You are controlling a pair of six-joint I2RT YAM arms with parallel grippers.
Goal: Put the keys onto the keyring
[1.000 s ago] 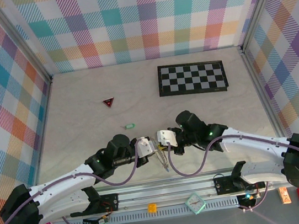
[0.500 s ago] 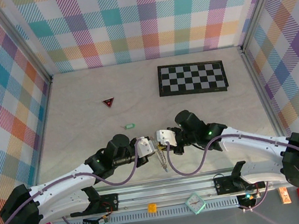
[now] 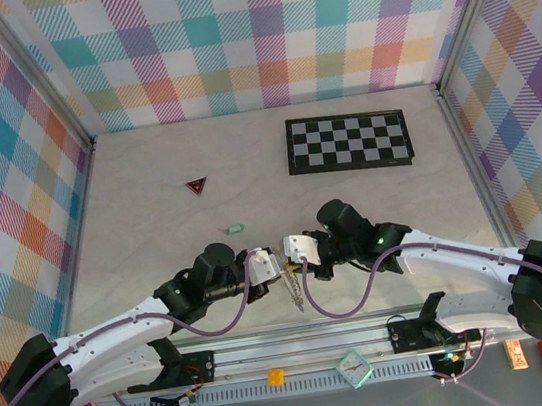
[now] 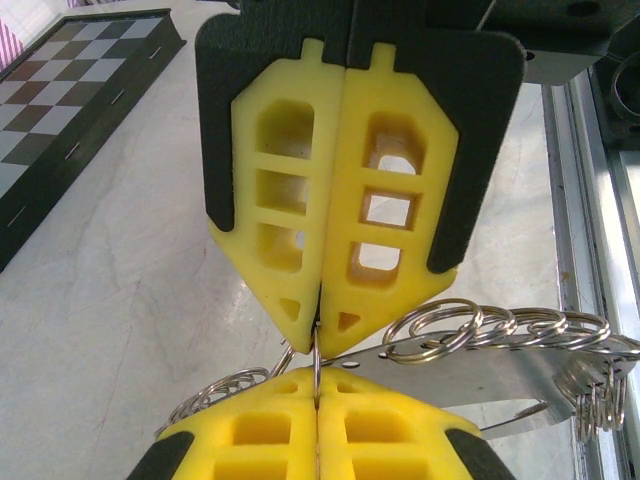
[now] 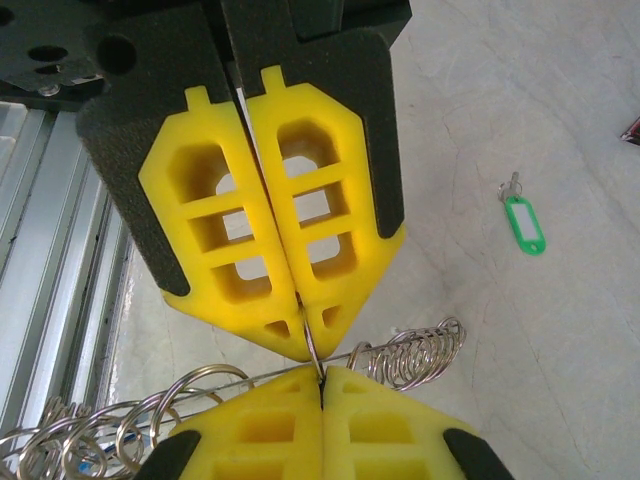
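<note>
**Keyring pinched between both grippers, green key not yet threaded**

Progress: early, by judgement. Keyring held near the middle of the near edge of the table, gripped from two sides. Left gripper clamped with pads flat together on the thin metal. Right gripper closed on it likewise, tips of the two facing and almost touching. Metal strip strung with separate silvery rings dangling beside the pinch. Mint-green key lying flat on the table, well apart from the ring on the far-left side of the grippers, held by nothing. Judged outstanding: fetching that key, parting the ring, threading it on. Blue-headed key: on the ring or off, cannot tell.

Count:
- keyring, one
- metal strip with rings, one
- keys made out, one (mint-green)
- grippers, two, both occupied with the ring
- dark red triangle, one, left half of the table
- checkerboard, one, right half, by the far edge
</note>
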